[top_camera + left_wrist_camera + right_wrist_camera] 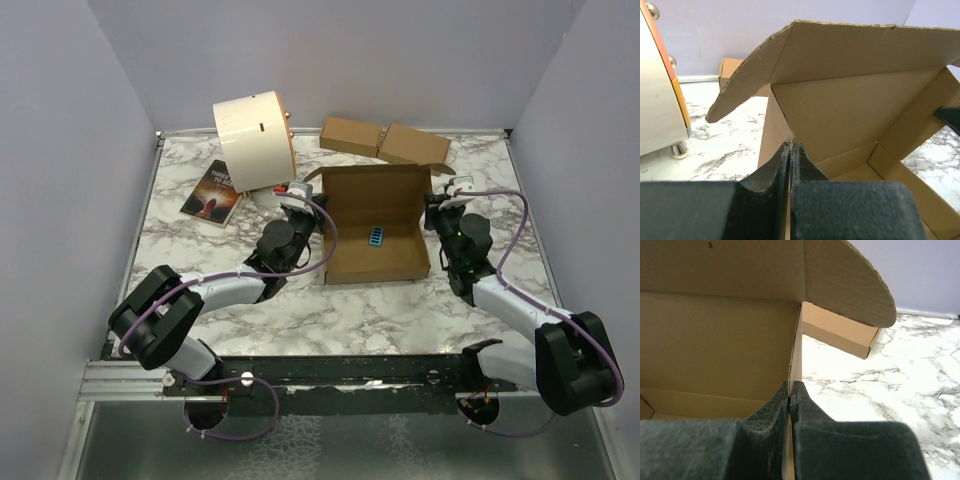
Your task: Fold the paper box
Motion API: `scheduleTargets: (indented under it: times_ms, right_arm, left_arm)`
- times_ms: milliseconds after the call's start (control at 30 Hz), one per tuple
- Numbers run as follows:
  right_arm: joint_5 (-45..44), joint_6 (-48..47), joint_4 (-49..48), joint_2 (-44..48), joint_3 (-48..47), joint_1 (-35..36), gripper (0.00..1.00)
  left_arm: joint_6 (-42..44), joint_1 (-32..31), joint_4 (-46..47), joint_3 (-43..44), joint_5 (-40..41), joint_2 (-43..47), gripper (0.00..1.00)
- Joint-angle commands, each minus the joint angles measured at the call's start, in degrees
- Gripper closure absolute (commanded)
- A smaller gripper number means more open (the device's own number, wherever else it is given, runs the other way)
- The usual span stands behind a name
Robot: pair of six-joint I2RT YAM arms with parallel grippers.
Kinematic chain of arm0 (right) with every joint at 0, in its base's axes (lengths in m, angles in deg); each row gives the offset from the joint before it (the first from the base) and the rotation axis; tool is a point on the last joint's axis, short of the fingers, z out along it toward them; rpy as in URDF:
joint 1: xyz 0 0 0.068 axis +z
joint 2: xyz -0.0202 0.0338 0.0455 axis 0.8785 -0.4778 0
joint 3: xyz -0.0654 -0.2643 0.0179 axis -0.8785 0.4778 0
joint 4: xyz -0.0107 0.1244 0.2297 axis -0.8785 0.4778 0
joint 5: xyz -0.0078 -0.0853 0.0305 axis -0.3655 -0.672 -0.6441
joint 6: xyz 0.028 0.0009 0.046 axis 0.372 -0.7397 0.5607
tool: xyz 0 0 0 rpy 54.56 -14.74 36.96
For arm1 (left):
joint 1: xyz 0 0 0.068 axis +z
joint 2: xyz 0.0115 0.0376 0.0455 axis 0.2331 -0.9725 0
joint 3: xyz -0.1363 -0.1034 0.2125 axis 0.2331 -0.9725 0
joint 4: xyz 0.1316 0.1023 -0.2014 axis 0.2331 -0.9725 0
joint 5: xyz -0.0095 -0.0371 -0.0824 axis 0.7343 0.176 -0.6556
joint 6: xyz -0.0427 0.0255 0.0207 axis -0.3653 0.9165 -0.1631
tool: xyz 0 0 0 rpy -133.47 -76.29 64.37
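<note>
My left pincer (790, 152) and right pincer (790, 392) are each clamped on a side wall of the paper box (355, 250) between them. I'd hold both walls upright, pressing evenly, without crushing cardboard.

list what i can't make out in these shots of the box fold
- Top view: blue item inside the paper box, too small to identify.
- Top view: book title, too small to read.
- Left wrist view: box floor, mostly hidden by the left gripper; drum cut off by the left edge.
- Right wrist view: lower box wall, hidden by the right gripper.
</note>
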Motion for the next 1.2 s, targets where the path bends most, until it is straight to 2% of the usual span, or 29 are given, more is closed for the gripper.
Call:
scheduleTargets:
  times_ms: [0, 467, 833, 1167]
  right_arm:
    - [6.2, 3.8, 15.7, 0.7, -2.1, 1.7, 0.99]
    - [8.0, 1.4, 24.6, 4.1, -2.9, 1.7, 0.99]
    - [13.6, -7.0, 31.8, 13.5, -2.3, 1.7, 0.98]
    - [19.1, -13.4, 37.8, 16.0, -1.4, 1.6, 0.97]
  left_arm:
    - [-2.0, -1.3, -1.9, -2.0, -0.5, 0.1, 1.0]
    - [-2.5, -2.3, -1.8, -5.0, 0.2, 2.3, 1.0]
    - [-2.8, -4.3, -3.3, -7.2, 0.6, 4.3, 1.0]
    - [-2.3, -7.1, -3.7, -8.9, 1.4, 4.2, 1.0]
